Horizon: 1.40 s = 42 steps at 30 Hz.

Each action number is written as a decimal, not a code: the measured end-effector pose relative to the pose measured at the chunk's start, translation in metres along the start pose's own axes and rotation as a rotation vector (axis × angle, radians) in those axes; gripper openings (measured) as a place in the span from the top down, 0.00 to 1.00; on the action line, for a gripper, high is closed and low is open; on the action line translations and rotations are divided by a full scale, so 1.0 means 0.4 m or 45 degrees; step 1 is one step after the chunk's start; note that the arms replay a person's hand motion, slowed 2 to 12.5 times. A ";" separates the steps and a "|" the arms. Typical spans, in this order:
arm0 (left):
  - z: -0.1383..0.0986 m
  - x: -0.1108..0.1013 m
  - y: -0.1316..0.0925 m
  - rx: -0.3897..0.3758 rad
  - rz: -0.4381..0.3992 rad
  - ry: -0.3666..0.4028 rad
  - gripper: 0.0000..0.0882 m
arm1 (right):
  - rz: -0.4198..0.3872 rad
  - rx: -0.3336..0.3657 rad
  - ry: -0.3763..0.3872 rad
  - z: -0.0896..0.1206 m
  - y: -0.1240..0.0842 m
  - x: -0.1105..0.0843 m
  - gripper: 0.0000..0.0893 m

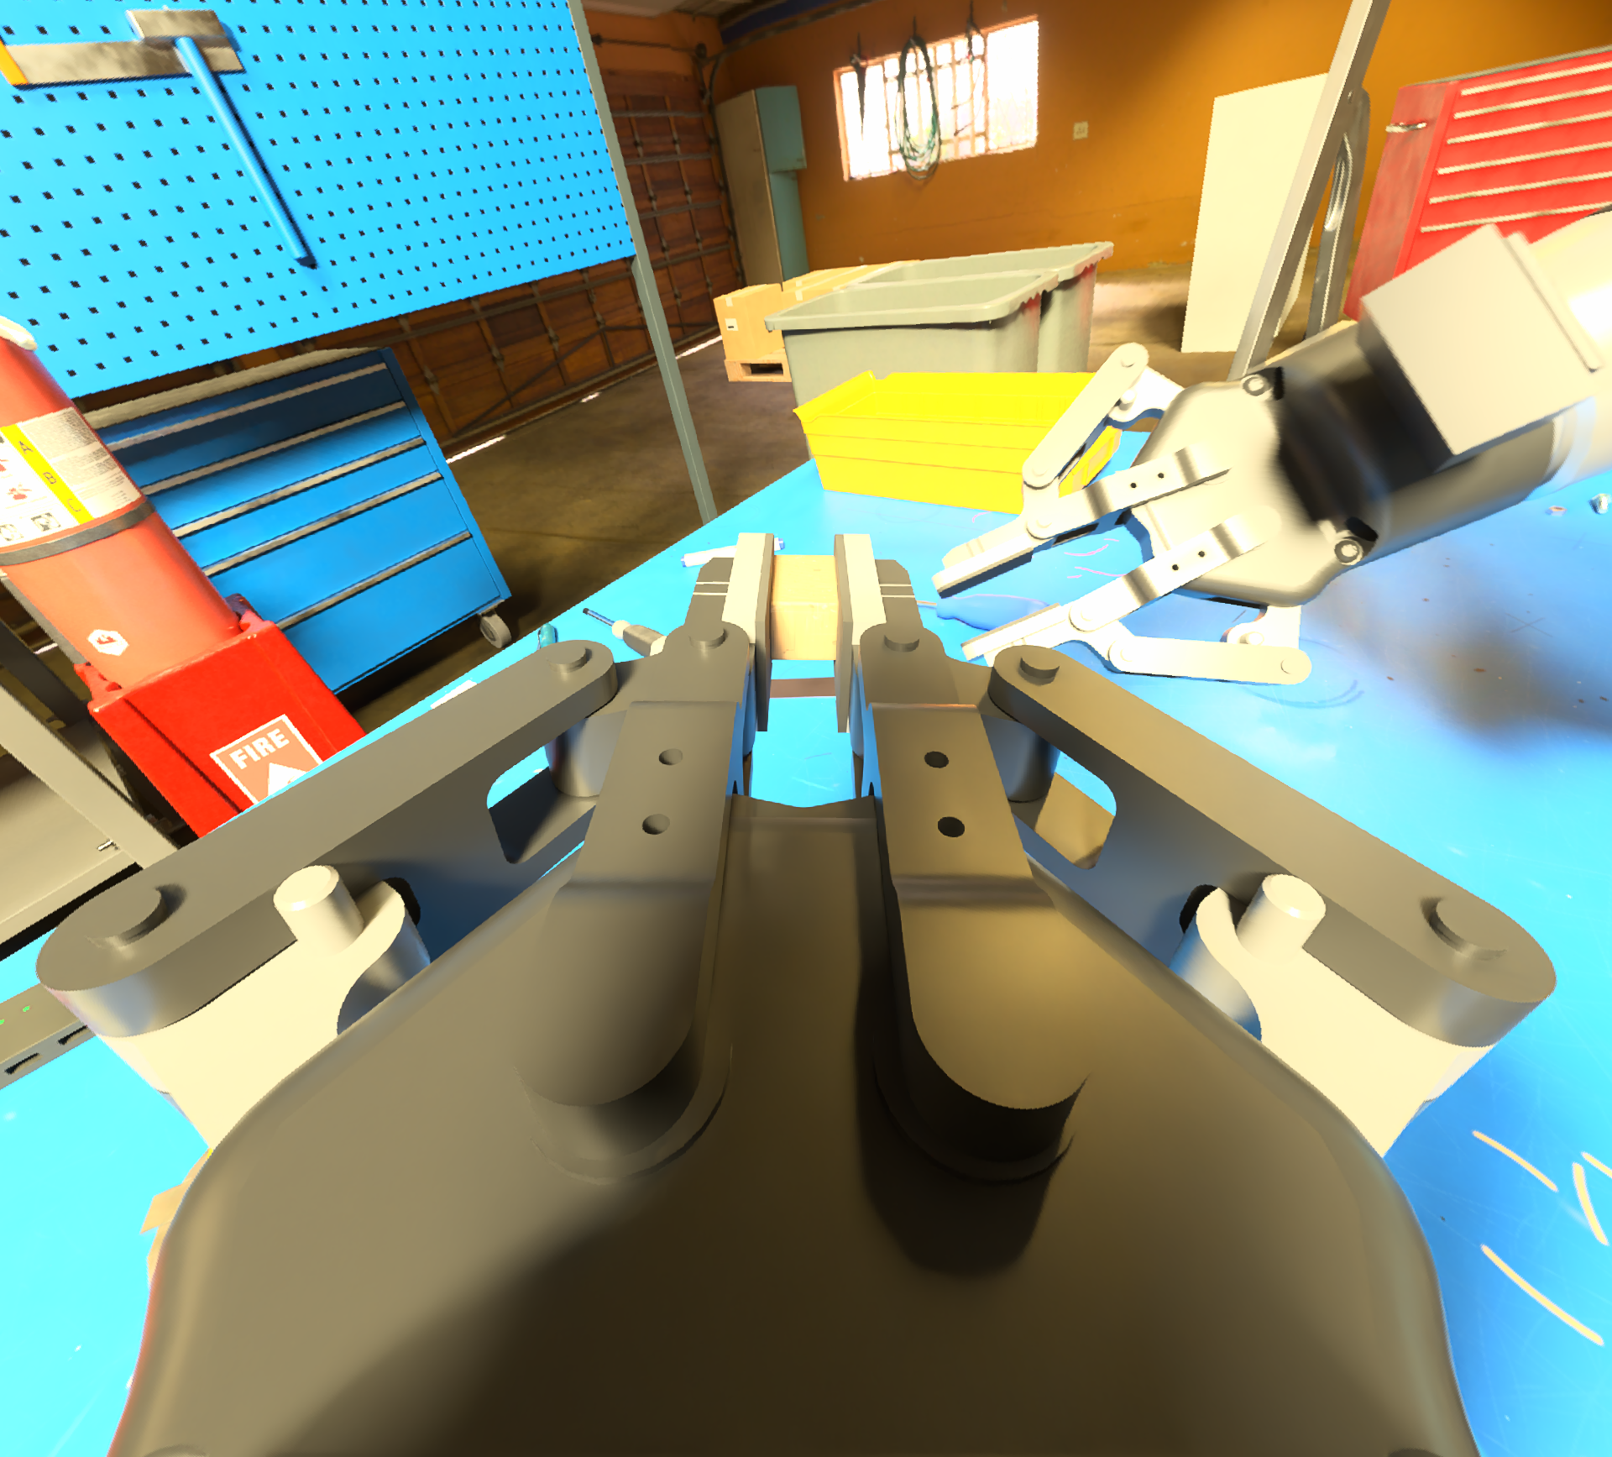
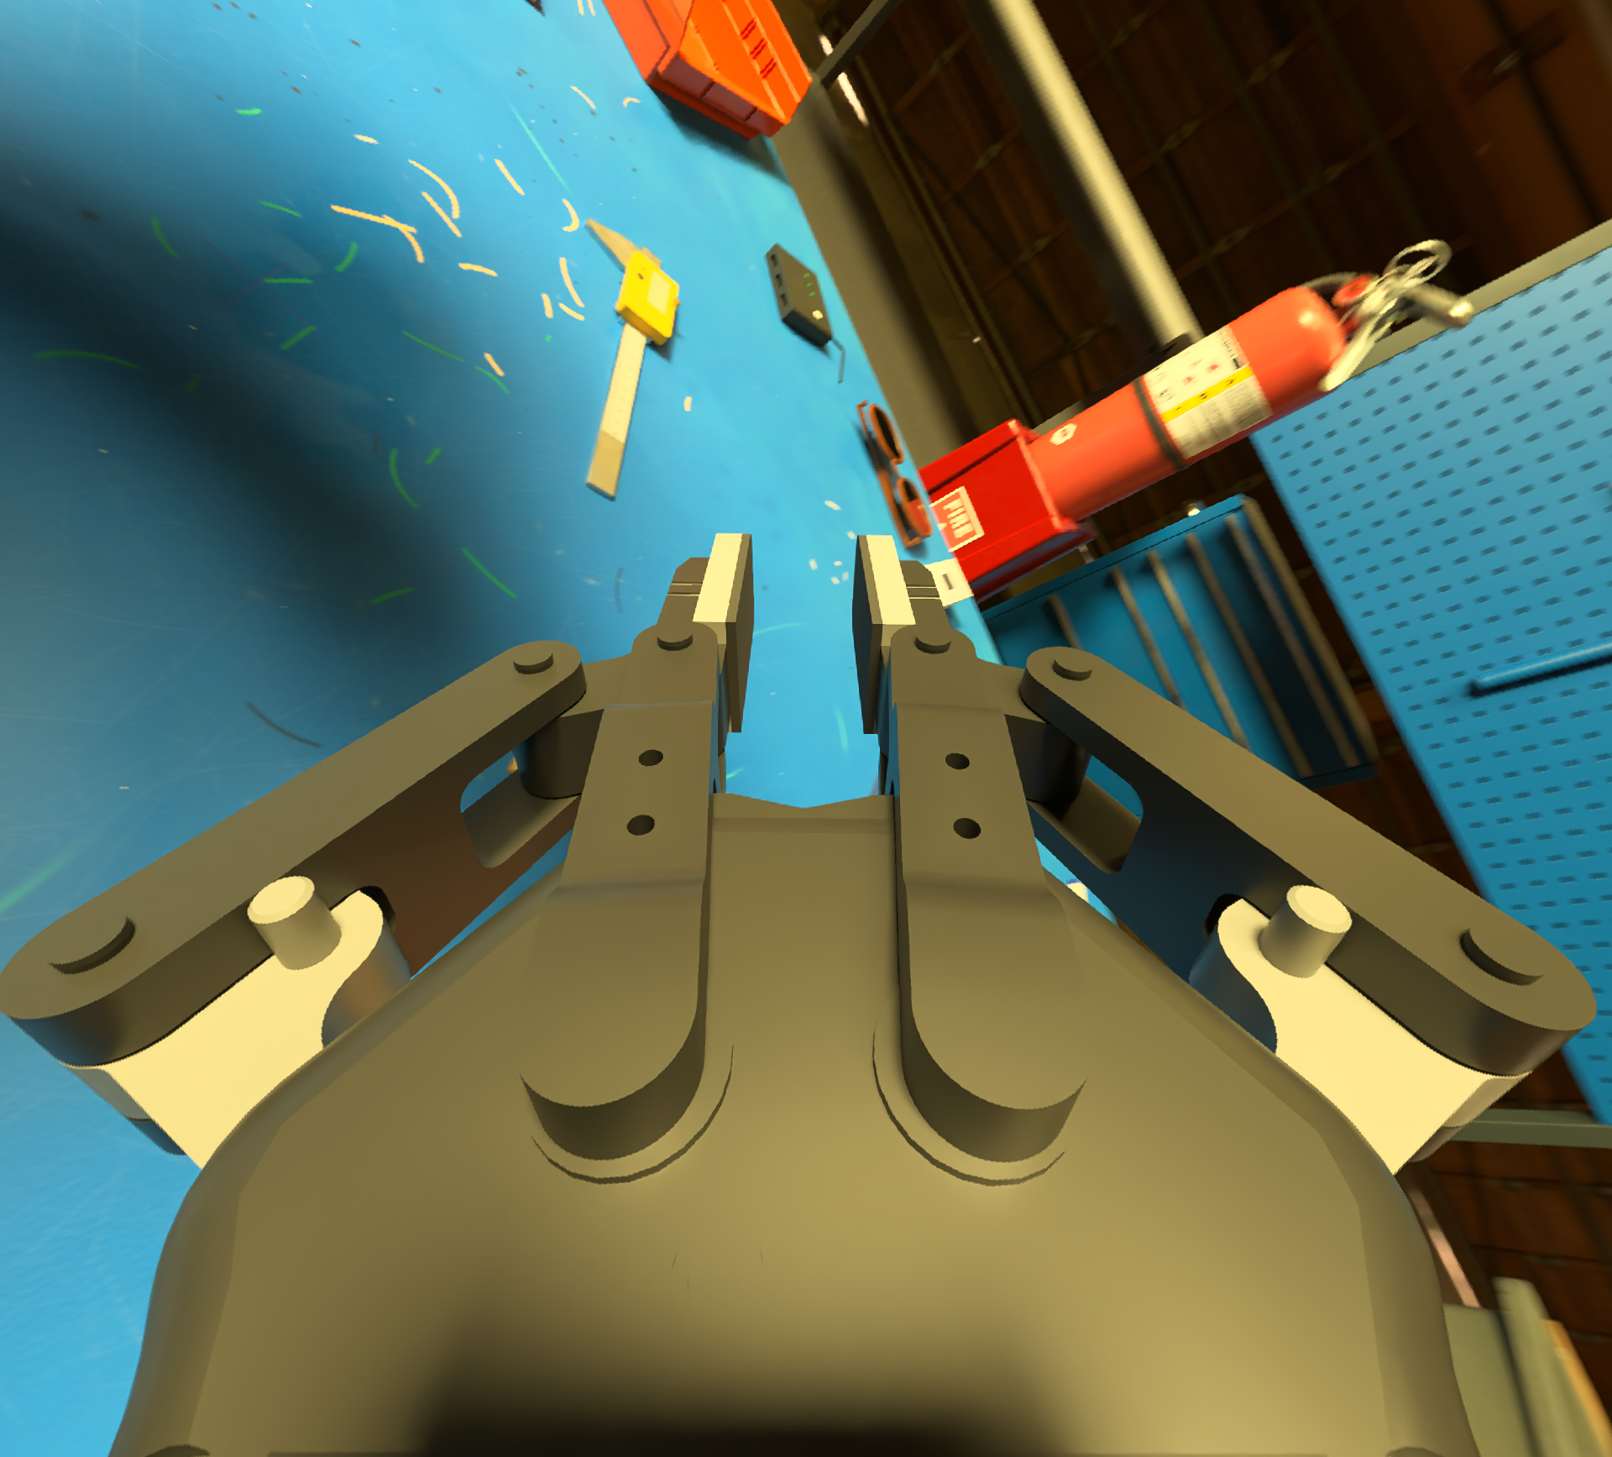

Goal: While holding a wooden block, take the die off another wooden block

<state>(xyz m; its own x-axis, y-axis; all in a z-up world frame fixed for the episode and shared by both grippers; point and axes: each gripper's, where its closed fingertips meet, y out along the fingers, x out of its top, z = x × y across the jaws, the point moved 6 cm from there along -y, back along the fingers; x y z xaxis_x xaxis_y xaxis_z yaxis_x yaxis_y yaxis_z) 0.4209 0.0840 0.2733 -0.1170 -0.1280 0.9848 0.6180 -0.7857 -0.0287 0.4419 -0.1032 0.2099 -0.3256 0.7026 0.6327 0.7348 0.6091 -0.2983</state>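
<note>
Wooden block (image 1: 802, 602) sits clamped in my left hand (image 1: 804, 586), centre of the left wrist frame, so the holding part looks done. I can't find the die or the second block in either view. My right hand (image 2: 802, 586) shows narrowly parted with nothing between its pads. At upper right of the left wrist frame, the yellow bin (image 1: 925, 447) and grey tubs (image 1: 925, 333) hide their insides.
</note>
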 end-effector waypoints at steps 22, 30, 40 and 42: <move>0.033 0.019 0.015 -0.112 -0.016 -0.191 0.86 | 0.334 0.256 0.689 0.048 0.125 -0.143 0.77; 0.059 0.009 0.015 -0.084 -0.018 -0.257 0.86 | 0.465 0.350 0.797 0.090 0.161 -0.168 0.76; 0.076 -0.001 0.009 -0.088 -0.027 -0.305 0.86 | 0.580 0.443 0.849 0.144 0.200 -0.179 0.74; 0.079 -0.001 0.006 -0.089 -0.031 -0.312 0.86 | 0.603 0.443 0.845 0.153 0.207 -0.181 0.74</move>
<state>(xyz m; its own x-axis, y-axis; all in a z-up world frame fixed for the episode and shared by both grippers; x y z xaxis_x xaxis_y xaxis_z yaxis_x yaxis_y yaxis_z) 0.4471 0.1011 0.2781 0.0658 0.0357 0.9972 0.5610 -0.8278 -0.0074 0.4900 -0.0812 0.0957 0.4582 0.6172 0.6396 0.4473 0.4618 -0.7660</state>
